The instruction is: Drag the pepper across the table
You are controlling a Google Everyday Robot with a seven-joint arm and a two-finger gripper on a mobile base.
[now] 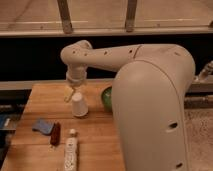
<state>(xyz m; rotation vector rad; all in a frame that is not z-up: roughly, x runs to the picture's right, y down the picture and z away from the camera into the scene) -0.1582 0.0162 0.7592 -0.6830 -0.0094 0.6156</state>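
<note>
The pepper (55, 134) is small, dark red and elongated. It lies on the wooden table (45, 102) near the front left, right of a blue cloth-like piece (43, 126). My gripper (70, 95) hangs from the white arm (100, 57) above the back middle of the table, just left of and above an upturned white cup (79, 105). The gripper is well behind the pepper and apart from it.
A long white bottle lies at the front, right of the pepper. A green bowl (106, 98) shows partly behind my arm's large white housing (155, 110), which hides the table's right side. A window rail runs behind the table.
</note>
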